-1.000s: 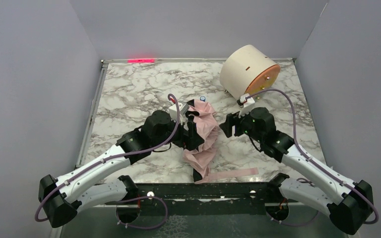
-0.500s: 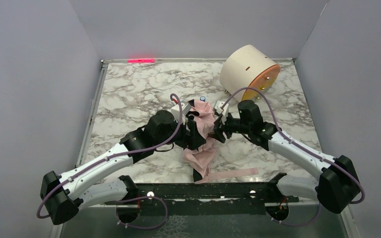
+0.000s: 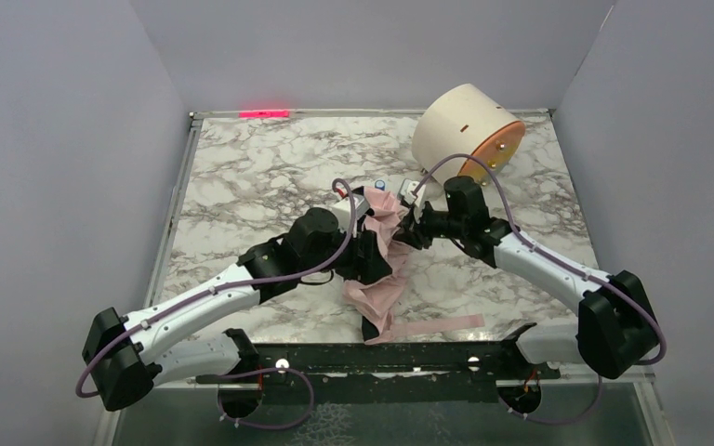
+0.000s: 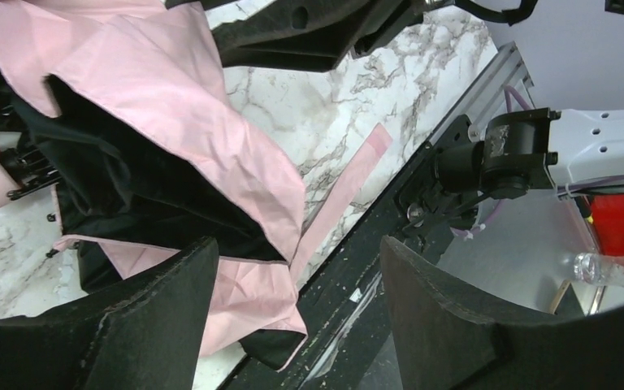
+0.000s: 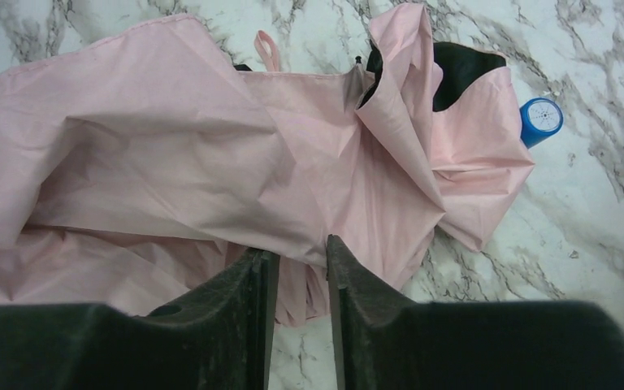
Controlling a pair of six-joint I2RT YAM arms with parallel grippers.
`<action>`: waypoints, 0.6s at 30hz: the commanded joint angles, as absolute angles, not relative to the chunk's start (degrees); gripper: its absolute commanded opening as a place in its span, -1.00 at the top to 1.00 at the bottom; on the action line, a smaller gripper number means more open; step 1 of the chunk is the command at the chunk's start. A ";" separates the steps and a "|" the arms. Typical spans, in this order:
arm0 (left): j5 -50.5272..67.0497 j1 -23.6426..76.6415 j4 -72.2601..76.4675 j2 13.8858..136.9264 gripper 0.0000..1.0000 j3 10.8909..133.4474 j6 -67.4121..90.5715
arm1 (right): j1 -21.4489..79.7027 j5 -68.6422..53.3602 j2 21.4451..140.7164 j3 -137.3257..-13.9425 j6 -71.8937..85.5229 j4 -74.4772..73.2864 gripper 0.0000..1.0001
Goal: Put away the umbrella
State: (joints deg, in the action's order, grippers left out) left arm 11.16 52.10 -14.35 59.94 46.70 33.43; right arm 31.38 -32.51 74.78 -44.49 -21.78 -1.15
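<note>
The umbrella [image 3: 381, 290] lies crumpled in the middle of the marble table, pale pink outside with a black lining [image 4: 130, 187]. Its long pink strap [image 3: 442, 326] trails toward the front edge. My left gripper [image 3: 369, 253] is at the umbrella's left side. In the left wrist view it [image 4: 296, 276] is wide open, with fabric [image 4: 171, 89] under and beyond its fingers and nothing clamped. My right gripper [image 3: 407, 232] is at the umbrella's right side. In its own view the fingers [image 5: 296, 260] are nearly together, with a fold of pink fabric [image 5: 211, 162] between the tips.
A cream drum with an orange face [image 3: 460, 130] lies on its side at the back right. A small blue-capped cylinder [image 5: 541, 120] sits just beyond the umbrella. The black front rail [image 3: 381, 356] runs along the near edge. Grey walls enclose the table.
My right arm swung left from near the drum to the umbrella, and its jaws narrowed onto the fabric. The left gripper edged right and closed slightly.
</note>
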 commanded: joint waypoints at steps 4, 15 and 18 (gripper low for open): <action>11.69 54.46 -9.90 62.71 -0.33 47.18 33.32 | 30.68 -36.06 75.73 -46.46 -21.98 1.07 0.71; 5.83 54.67 -11.56 64.02 0.23 48.43 28.67 | 30.45 -36.48 75.43 -46.76 -21.28 0.53 0.98; 6.83 54.66 -12.10 62.98 0.55 48.60 27.31 | 30.38 -34.48 75.48 -46.81 -20.80 0.58 0.99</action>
